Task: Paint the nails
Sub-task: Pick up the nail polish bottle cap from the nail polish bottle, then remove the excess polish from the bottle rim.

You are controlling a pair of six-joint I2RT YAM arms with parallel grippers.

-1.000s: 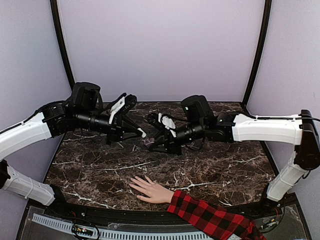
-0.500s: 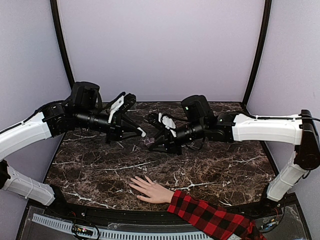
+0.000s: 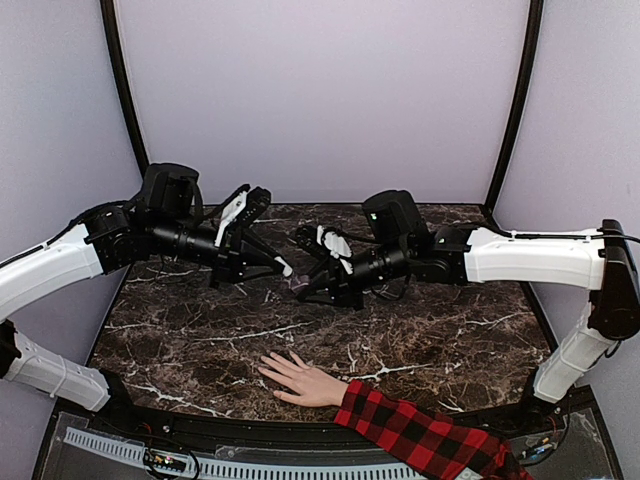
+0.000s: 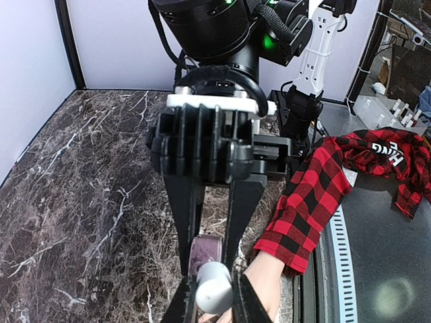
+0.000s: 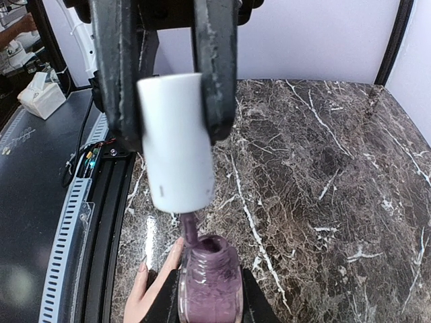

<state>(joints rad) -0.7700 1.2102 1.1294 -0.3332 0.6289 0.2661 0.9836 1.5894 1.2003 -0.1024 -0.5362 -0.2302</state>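
Note:
The pale hand lies flat near the table's front edge, fingers spread, in a red-and-black plaid sleeve. Its nails are too small to see from above; one nail shows in the right wrist view. My left gripper is shut on the white cap, also seen in the left wrist view. My right gripper is shut on the purple polish bottle. The brush stem under the cap dips into the bottle's neck. Both grippers meet in mid-air, beyond the hand.
The dark marble table is ringed by a black frame with a perforated strip at the near edge. Pale walls stand behind and at the sides. The left wrist view shows more plaid cloth off the table.

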